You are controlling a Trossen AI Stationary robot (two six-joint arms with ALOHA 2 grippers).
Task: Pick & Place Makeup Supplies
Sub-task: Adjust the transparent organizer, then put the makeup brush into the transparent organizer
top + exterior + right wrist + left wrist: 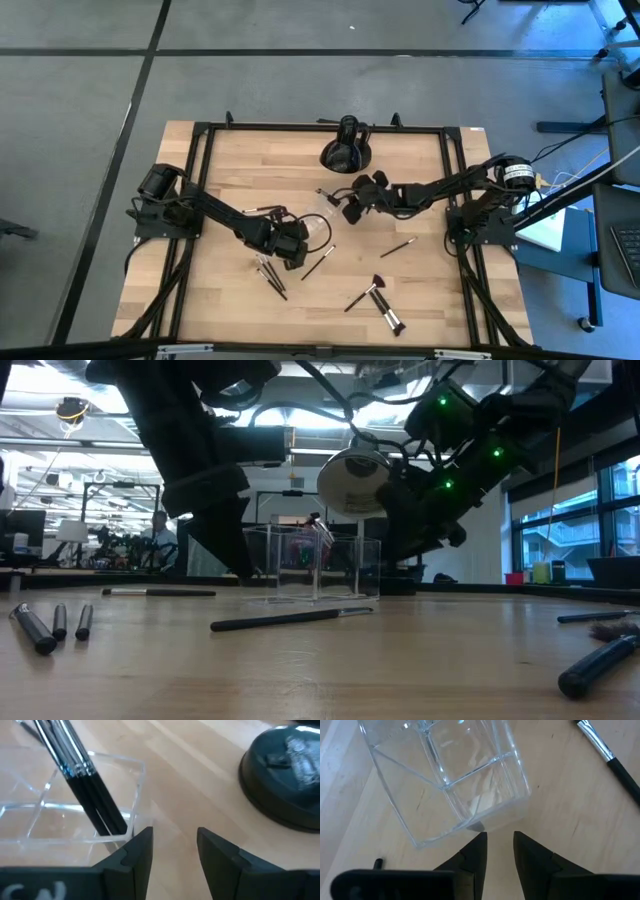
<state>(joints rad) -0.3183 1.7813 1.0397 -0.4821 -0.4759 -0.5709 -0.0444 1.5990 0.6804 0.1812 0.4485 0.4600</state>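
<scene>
The clear organiser tray (320, 222) stands mid-table, with a few dark-handled brushes (82, 780) leaning in one compartment, tips up (316, 528). More brushes lie loose on the wood: a cluster (270, 275), single ones (318, 262) (398, 247), and fluffy-tipped ones (366, 294) (390, 319). My left gripper (499, 840) is open, low at the tray's near-left side, its fingertips just short of the tray wall (470, 820). My right gripper (174, 837) is open at the tray's far-right corner (135, 820). It holds nothing.
A large black rounded object (347, 150) sits near the table's far edge, just beyond my right gripper (352, 200). One brush (615, 762) lies close beside my left gripper. The black frame rails (200, 190) run along the table's sides. Bare wood lies near the left and right edges.
</scene>
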